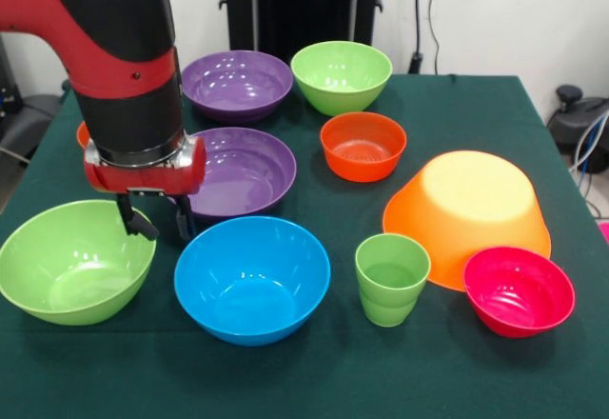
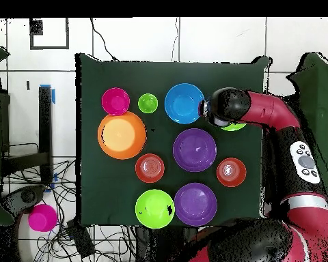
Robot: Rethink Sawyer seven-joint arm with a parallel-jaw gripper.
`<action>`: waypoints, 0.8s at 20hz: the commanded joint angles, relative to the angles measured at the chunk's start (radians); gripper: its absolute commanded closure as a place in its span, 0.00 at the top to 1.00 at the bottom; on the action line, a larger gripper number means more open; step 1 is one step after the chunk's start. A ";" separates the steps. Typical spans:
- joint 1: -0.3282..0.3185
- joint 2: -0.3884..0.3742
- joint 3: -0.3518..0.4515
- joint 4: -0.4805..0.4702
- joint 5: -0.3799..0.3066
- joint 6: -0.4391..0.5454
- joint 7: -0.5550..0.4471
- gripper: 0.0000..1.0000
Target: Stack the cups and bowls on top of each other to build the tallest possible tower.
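Cup [image 1: 391, 278]: light-green tumbler, upright, near front edge of the green table [image 1: 457, 381], between the blue bowl [image 1: 252, 278] and the pink-red bowl [image 1: 519, 290], just in front of the big orange bowl [image 1: 468, 211]. Not stacked on anything

Gripper [image 1: 152, 217]: fingers spread, nothing between them. It hangs over the gap between the near lime-green bowl [image 1: 74, 260] and the blue bowl, tips down at about rim height of both. One finger looks very close to the lime bowl's rim; contact can't be confirmed. Overhead, the arm's wrist [image 2: 225, 107] covers most of that lime bowl, only a sliver of green shows

Outward from there:
- shallow purple bowl [image 1: 243, 169] directly behind the gripper, open side up
- second purple bowl [image 1: 236, 84] further back, beside the far lime-green bowl [image 1: 342, 75]
- small orange-red bowl [image 1: 363, 145] mid-table, upright, apart from its neighbours
- another orange-red bowl [image 2: 231, 172] mostly hidden behind the arm in front view, clear in overhead
- big orange bowl is upside down, rim flat on the table
- pink-red bowl upright, just beside the big orange one

All bowls sit singly on the table, none nested or stacked

Off table: a pink bowl-like thing [image 2: 42, 217] on the floor among cables [image 2: 91, 235], overhead view, and partly at the front view's right edge
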 commanded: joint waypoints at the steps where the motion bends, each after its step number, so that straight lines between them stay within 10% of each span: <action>1: 0.028 0.021 0.048 0.026 -0.084 -0.074 -0.167 1.00; 16: 0.030 -0.027 0.043 0.002 -0.069 0.022 -0.216 1.00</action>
